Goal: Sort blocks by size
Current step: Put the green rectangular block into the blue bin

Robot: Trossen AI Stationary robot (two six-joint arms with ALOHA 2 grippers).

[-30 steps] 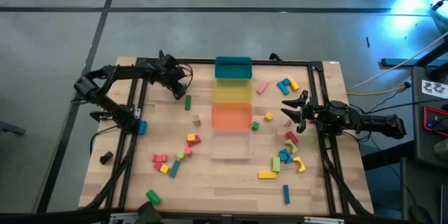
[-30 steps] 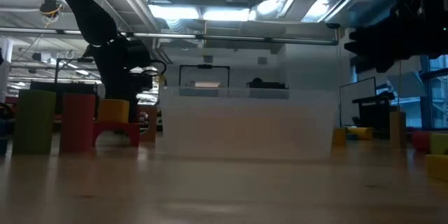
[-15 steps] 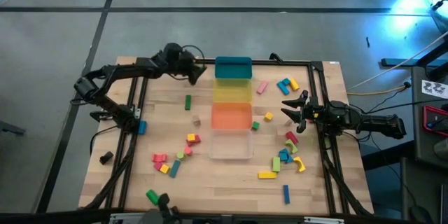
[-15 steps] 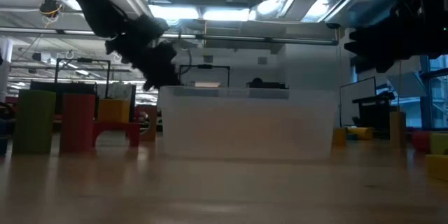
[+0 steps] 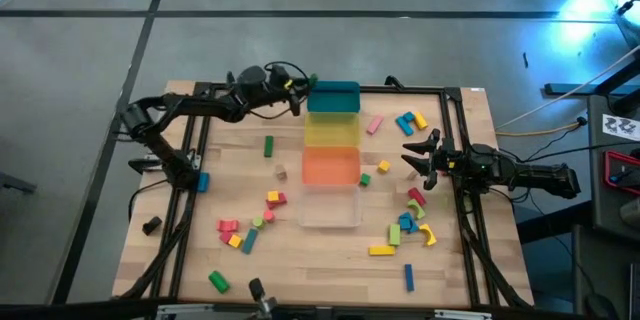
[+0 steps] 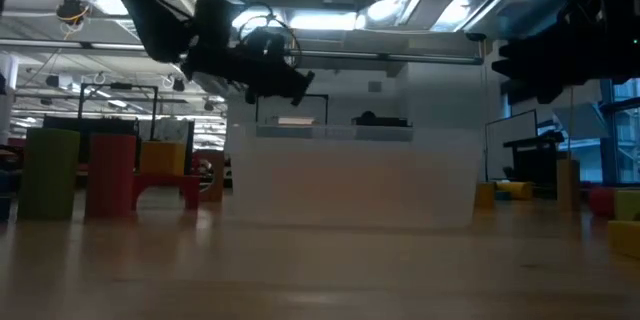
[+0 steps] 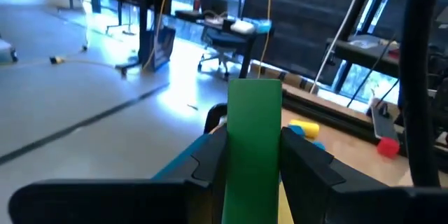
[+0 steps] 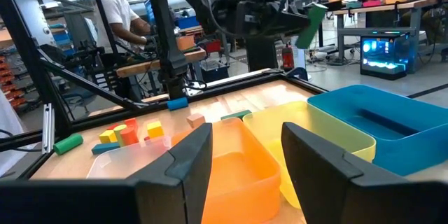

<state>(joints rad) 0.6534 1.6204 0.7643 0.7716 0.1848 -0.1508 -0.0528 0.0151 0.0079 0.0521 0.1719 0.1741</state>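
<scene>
The wooden bench (image 5: 300, 260) is carrying a row of four square bins down its middle: the teal bin (image 5: 333, 98) at the far end, then the yellow bin (image 5: 330, 132), the orange bin (image 5: 330, 167) and the clear bin (image 5: 329, 206) nearest.

The left arm is reaching across the far left of the bench, and the left gripper (image 5: 300, 93) is hovering just beside the teal bin's left edge. Its jaws are clenching a green bar block (image 7: 253, 147), which is standing upright between them above the bench.

The right gripper (image 5: 415, 153) is waiting at the right side, beside the orange bin, its jaws standing parted and holding nothing.

The other blocks (image 5: 252, 226) are lying scattered in loose groups left and right of the bins.
</scene>
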